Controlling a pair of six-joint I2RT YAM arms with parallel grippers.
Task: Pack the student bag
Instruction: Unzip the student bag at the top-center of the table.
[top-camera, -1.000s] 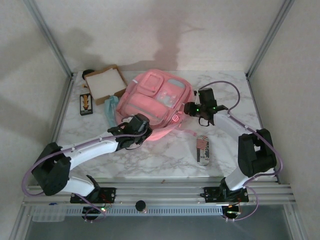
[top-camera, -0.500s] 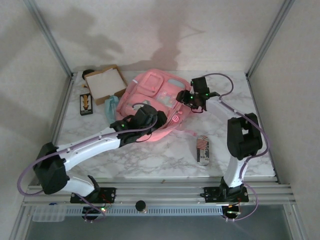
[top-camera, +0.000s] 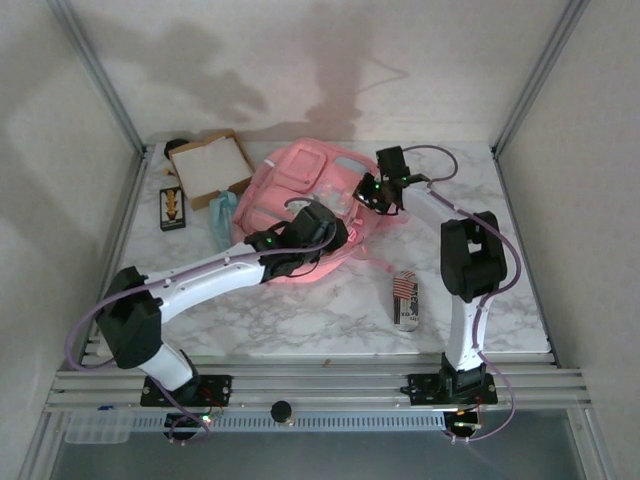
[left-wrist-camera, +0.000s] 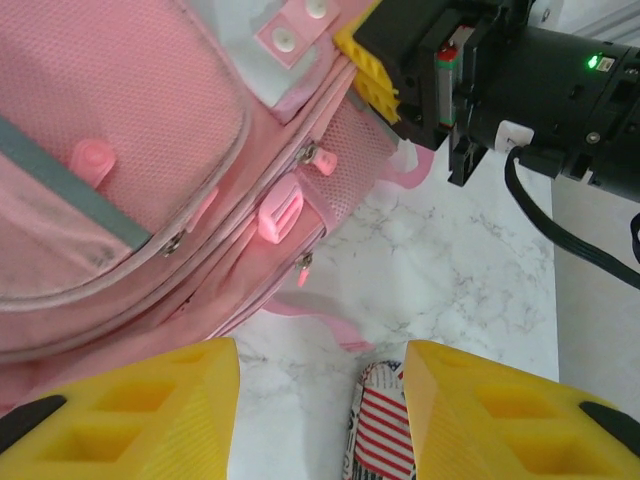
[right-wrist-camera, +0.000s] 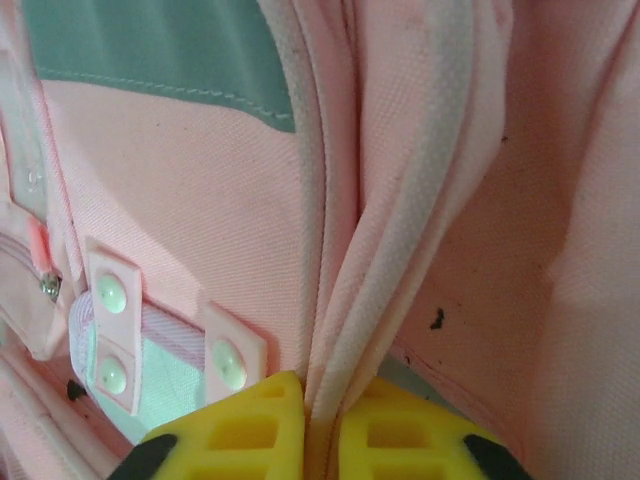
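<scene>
Pink fabric student bag (top-camera: 290, 195), with zip pockets and a pale blue-grey panel, lies flat at the back middle of the white marble table (top-camera: 330, 310). The right gripper (right-wrist-camera: 320, 415), its arm reaching forward, pinches a fold at the bag's right edge. The left gripper (left-wrist-camera: 320, 400) hovers over the bag's near corner, its yellow fingers spread.

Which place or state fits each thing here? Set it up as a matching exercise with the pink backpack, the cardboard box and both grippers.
1 large pink fabric backpack
2 shallow brown cardboard box
3 left gripper
4 right gripper

A shut on the backpack's edge
B far left, at the back
C open, empty
D in the middle, lying flat

Pairs: 1-D, 2-B, 3-C, 4-A
</scene>
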